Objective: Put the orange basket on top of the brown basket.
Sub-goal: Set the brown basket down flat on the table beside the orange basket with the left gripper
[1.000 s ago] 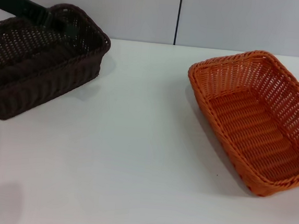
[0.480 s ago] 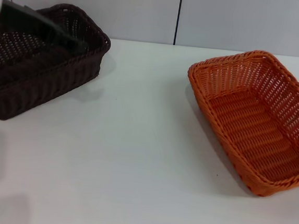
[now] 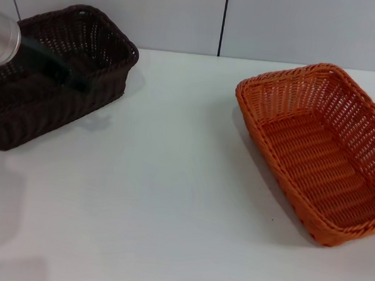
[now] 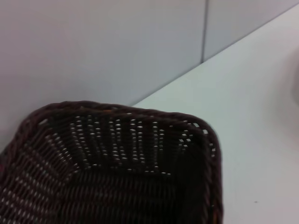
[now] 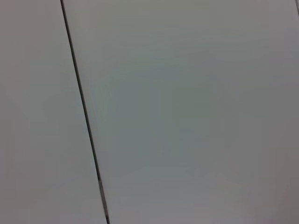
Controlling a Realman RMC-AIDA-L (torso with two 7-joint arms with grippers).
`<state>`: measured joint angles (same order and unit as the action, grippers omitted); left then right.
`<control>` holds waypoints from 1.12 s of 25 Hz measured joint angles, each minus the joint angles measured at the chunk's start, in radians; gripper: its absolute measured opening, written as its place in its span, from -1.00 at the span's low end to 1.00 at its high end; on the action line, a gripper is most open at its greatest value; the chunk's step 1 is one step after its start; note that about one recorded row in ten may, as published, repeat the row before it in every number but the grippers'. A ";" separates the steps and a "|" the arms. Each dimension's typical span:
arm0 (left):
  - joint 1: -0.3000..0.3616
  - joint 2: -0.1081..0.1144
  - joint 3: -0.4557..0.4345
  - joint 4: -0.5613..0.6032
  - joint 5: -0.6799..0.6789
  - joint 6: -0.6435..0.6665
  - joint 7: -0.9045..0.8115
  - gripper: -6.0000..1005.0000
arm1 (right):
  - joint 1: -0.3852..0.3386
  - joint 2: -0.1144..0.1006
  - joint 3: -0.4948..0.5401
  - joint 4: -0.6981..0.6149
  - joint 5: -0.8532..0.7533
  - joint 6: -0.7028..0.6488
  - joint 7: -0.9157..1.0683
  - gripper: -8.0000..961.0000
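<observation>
**Left arm lowered across the brown basket; orange basket untouched**

Since the earlier frames, the left arm had swung lower and nearer, its silver wrist with a green light now showing at the head view's left edge. The left gripper (image 3: 74,80) reached out dark over the brown basket (image 3: 19,116), its tip above the basket's near long wall; whether its fingers were spread or closed could not be told. That basket, directly beneath the fingers, was a very dark, nearly black woven tray with a braided rim and open-weave sides, sitting at the far left of the white table (image 3: 169,198). Well away from the fingers, on the table's right side, lay the orange basket (image 3: 318,152): bright, rectangular, sloping open-weave walls, braided rim, angled on the surface. Neither basket had shifted. The right wrist view showed only a pale wall with a dark seam (image 5: 84,116).
</observation>
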<state>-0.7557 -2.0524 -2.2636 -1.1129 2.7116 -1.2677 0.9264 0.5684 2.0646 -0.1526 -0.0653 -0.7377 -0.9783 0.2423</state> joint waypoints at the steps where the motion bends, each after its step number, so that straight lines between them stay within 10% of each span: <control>1: 0.000 0.000 0.000 0.000 0.000 0.000 0.000 0.66 | 0.000 0.000 0.000 0.000 0.000 0.000 0.000 0.70; 28: 0.027 -0.001 0.038 0.070 0.020 0.099 0.006 0.38 | 0.001 0.000 0.000 0.013 -0.001 0.000 0.000 0.70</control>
<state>-0.7292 -2.0532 -2.2259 -1.0426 2.7312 -1.1691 0.9328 0.5690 2.0646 -0.1525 -0.0521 -0.7389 -0.9787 0.2423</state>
